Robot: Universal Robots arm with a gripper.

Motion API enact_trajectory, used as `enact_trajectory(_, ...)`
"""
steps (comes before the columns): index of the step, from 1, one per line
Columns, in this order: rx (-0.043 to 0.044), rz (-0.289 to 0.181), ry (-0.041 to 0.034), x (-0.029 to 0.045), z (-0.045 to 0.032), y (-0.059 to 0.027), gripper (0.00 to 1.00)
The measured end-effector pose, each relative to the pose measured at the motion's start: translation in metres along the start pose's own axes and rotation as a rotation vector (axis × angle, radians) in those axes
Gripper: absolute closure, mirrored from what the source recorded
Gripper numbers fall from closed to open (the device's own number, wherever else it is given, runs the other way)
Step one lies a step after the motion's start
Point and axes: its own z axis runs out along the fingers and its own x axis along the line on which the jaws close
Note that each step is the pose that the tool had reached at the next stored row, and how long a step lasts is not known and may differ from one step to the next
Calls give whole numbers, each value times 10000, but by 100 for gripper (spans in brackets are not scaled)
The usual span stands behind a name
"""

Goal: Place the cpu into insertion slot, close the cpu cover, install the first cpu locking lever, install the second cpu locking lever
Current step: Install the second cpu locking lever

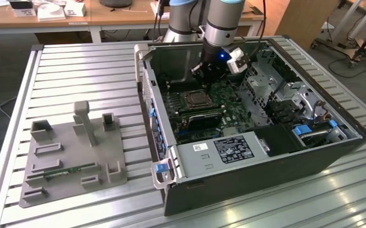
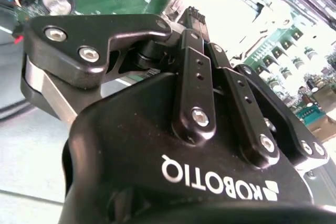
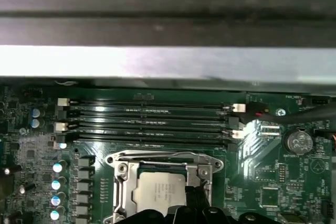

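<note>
My black gripper, fingers together, hangs inside the open dark computer case, upper centre of the exterior view. The small silver-grey square cpu sits in the silver-rimmed square insertion slot, with the thin silver cpu cover framing it.

Robotics lab: open computer case on slatted metal bench, wooden desks behind
</note>
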Motion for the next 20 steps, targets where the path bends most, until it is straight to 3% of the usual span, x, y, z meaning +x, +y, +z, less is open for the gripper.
enact_trajectory(3,3,0,2,-7,-9,-7,90)
enact_trajectory(8,-1,-2,0,-9,-87,-22,90)
enact_trajectory(20,-4,0,-1,-4,-91,-235,90)
